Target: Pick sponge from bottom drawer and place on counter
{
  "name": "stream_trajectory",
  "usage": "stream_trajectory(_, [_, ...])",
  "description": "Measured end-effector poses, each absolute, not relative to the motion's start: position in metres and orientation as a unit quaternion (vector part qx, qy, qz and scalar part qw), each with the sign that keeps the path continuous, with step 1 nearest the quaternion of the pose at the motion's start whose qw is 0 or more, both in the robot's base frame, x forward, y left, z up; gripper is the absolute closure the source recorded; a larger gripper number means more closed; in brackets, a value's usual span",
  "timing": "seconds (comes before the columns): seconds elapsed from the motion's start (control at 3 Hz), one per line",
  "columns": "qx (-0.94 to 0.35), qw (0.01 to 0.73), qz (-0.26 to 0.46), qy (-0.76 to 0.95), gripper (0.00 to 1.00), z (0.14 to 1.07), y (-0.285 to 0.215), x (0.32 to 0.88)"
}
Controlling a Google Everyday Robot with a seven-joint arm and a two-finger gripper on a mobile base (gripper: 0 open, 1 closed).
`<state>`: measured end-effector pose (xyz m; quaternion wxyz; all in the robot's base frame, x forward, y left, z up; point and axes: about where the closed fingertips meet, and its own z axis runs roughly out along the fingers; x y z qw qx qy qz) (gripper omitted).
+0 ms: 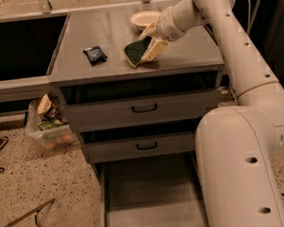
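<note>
The sponge, dark green face with a pale yellow layer, is tilted on edge over the grey counter, right of centre, its lower edge at or just above the surface. My gripper reaches in from the right and is opening at the sponge's right side, one finger above it and one below. The bottom drawer is pulled out at floor level; its grey tray shows nothing in it.
A dark blue-black packet lies on the counter to the left of the sponge. A white bowl sits just behind the gripper. The two upper drawers are closed. A plastic bin stands on the floor at the left. My base fills the right foreground.
</note>
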<state>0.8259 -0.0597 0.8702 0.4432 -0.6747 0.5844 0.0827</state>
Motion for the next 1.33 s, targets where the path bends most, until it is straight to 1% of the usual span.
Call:
stream_trajectory(0.67, [-0.675,0.443,0.083,0.584,0.06,0.8701,-0.0596,0.8259])
stream_trajectory(1.0, [-0.675,0.443,0.083,0.584,0.0,0.8701,-0.0595,0.8259])
stream_trajectory(1.33, [-0.675,0.443,0.083,0.584,0.0,0.8701,-0.0595,0.8259])
